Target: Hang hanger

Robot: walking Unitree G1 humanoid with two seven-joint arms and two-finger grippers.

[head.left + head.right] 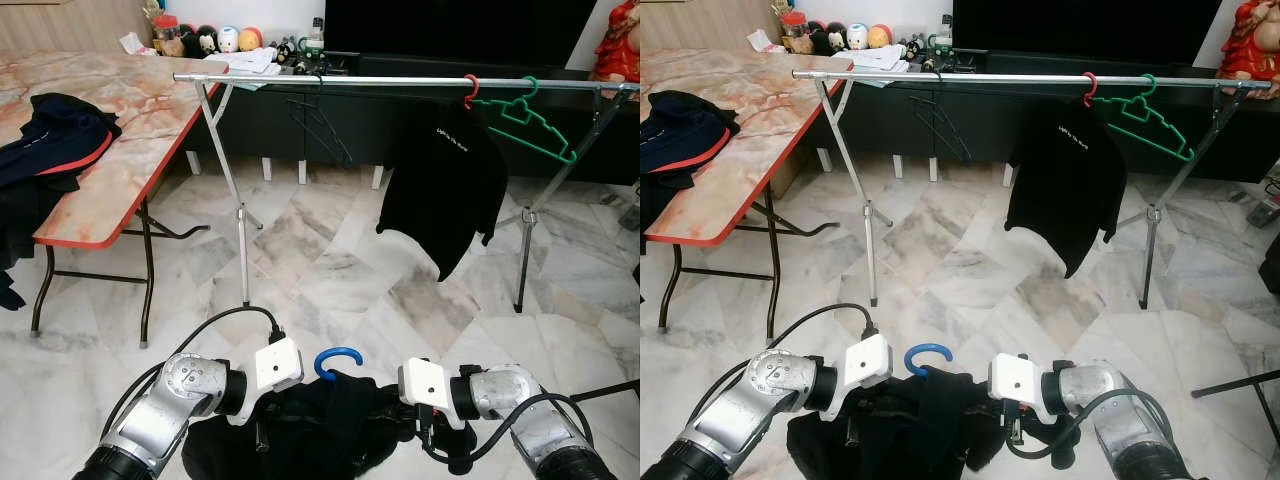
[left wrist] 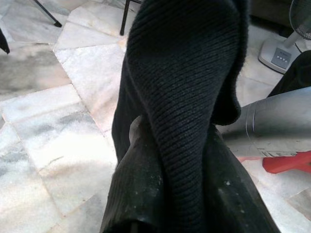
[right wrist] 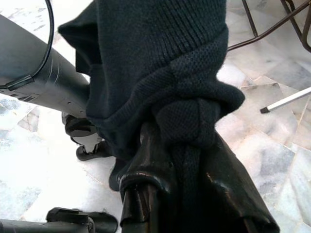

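Black garment (image 1: 320, 425) pinched by left tool (image 2: 146, 194), right tool (image 3: 184, 194) | rail (image 1: 400, 82) ahead | table (image 1: 120, 170) left

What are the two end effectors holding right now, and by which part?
Both hold the dark knit garment on the blue hanger: left end effector and right end effector are each shut on a fold of its fabric, one at either side of the hook.

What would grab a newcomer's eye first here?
Low in front, the left gripper and right gripper pinch a dark knitted garment on a blue-hooked hanger. Beyond stands a silver clothes rail carrying a black T-shirt and an empty green plastic hanger.
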